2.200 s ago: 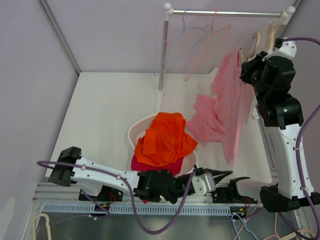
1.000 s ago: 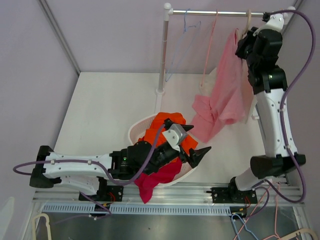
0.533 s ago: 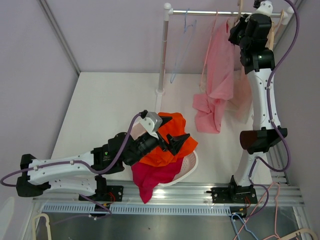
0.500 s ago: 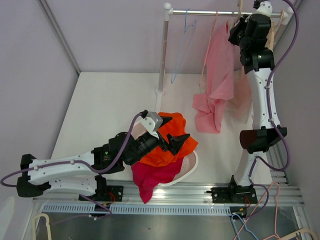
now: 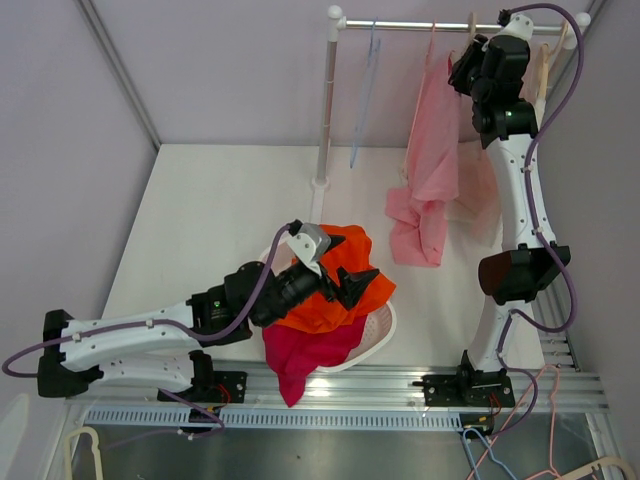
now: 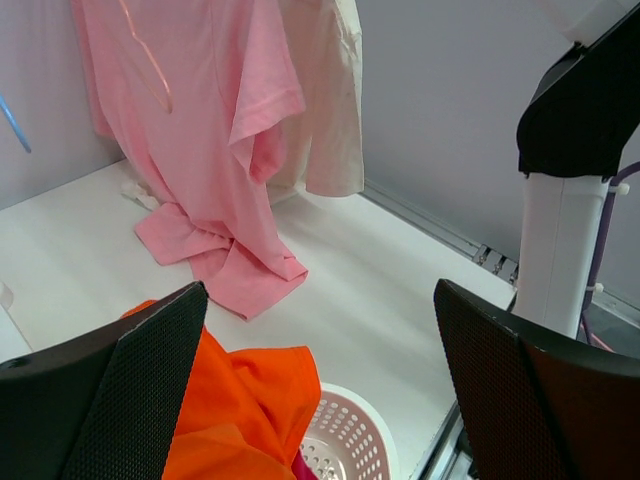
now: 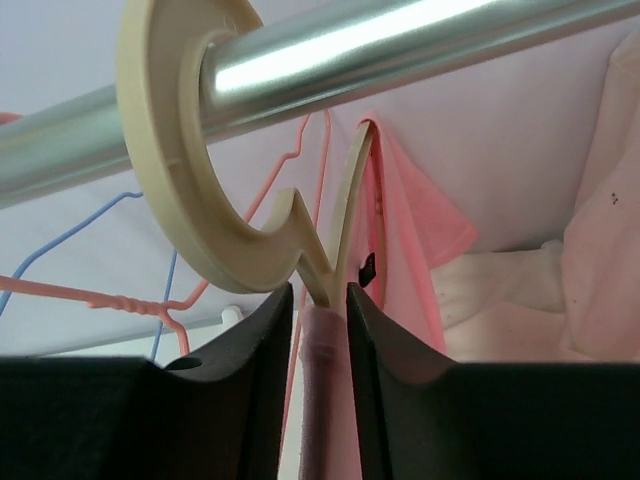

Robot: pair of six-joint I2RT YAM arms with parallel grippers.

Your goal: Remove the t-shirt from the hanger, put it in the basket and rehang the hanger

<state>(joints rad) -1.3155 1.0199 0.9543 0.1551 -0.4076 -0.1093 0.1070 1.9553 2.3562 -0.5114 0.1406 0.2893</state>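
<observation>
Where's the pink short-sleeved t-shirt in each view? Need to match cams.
Top external: pink short-sleeved t-shirt hangs upper right from the metal rail, hem pooled on the white table.
Left wrist: upper left, hem on the table.
Right wrist: centre, under the beige plastic hanger, shoulder between the right gripper's fingers.
Shared landmark: cream garment hanging beside it.

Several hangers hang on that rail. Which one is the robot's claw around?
The thick cream plastic hanger carrying the pink t-shirt, its shirt-covered shoulder between the right gripper's fingers. The thin blue hanger and pink wire hanger hang untouched.
</observation>
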